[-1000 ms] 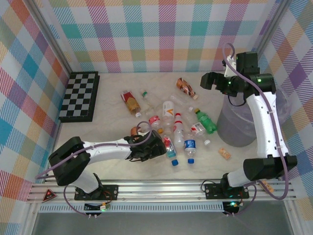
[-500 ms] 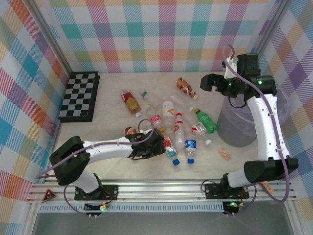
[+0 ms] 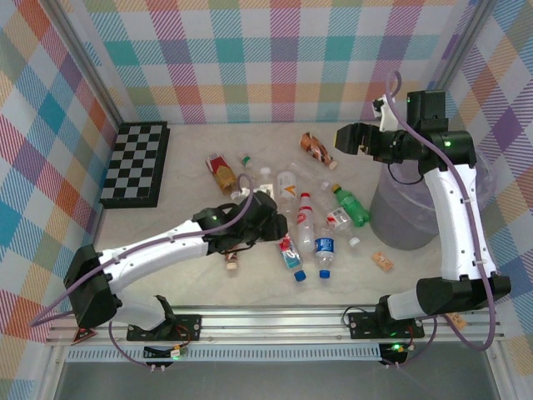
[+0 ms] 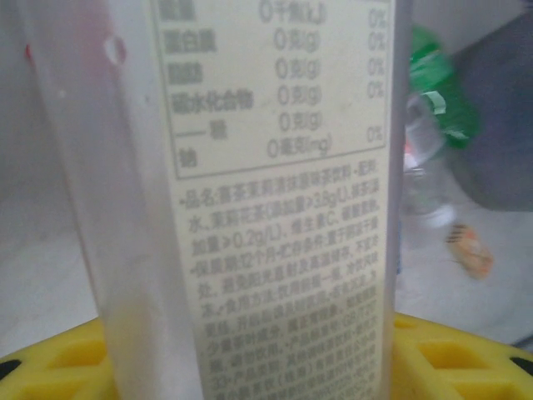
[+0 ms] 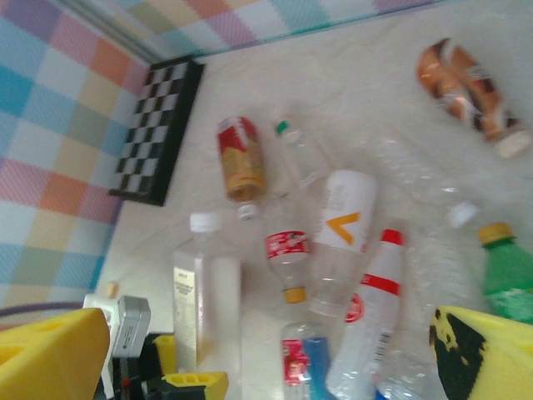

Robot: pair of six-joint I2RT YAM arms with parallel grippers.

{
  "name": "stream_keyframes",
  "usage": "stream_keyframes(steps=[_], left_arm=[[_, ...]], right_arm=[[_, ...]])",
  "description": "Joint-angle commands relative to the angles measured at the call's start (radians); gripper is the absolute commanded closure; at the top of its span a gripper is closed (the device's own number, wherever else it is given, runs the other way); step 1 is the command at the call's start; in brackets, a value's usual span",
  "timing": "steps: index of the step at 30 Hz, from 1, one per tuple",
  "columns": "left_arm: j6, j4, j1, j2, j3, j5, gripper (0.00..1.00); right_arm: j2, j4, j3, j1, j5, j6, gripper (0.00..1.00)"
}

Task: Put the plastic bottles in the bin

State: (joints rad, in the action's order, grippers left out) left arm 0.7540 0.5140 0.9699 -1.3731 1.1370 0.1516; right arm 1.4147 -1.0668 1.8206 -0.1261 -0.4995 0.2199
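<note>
My left gripper (image 3: 250,218) is clenched on a clear bottle (image 4: 275,208). Its printed label stands between my yellow pads (image 4: 58,362), and its white cap points toward 12 o'clock in the top view. My right gripper (image 3: 343,138) hangs released, jaws wide with nothing between them, at 11 o'clock of the bin (image 3: 400,225). The bin sits at 3 o'clock on the table (image 3: 191,267), under my right arm. The other bottles (image 3: 325,250) lie scattered at the table's middle. A green one (image 3: 351,207) is just beside the bin at its 9 o'clock, and a brown-red one (image 3: 316,148) is toward 12. A chessboard (image 3: 137,162) lies at 10 o'clock, well apart.
</note>
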Motion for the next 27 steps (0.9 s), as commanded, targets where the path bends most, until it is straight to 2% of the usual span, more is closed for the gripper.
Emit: stream_keyframes(steps=[1, 7, 16, 21, 24, 27], left_arm=[[-0.204, -0.076, -0.049, 0.024, 0.066, -0.084, 0.59], [-0.257, -0.284, -0.127, 0.022, 0.076, -0.304, 0.61], [-0.220, -0.465, -0.172, -0.009, 0.063, -0.483, 0.62], [-0.210, -0.507, -0.183, -0.024, 0.070, -0.526, 0.62], [-0.204, -0.507, -0.187, -0.032, 0.072, -0.524, 0.63], [-0.196, -0.513, -0.193, -0.038, 0.065, -0.518, 0.63]], right_arm=[[0.017, 0.036, 0.021, -0.027, -0.183, -0.007, 0.02], [0.073, 0.052, 0.032, -0.084, -0.279, 0.017, 0.00], [0.180, 0.120, 0.028, -0.178, -0.288, 0.068, 0.01], [0.224, 0.170, 0.002, -0.202, -0.256, 0.079, 0.03], [0.238, 0.191, -0.013, -0.202, -0.269, 0.088, 0.10], [0.243, 0.212, -0.026, -0.202, -0.266, 0.101, 0.24]])
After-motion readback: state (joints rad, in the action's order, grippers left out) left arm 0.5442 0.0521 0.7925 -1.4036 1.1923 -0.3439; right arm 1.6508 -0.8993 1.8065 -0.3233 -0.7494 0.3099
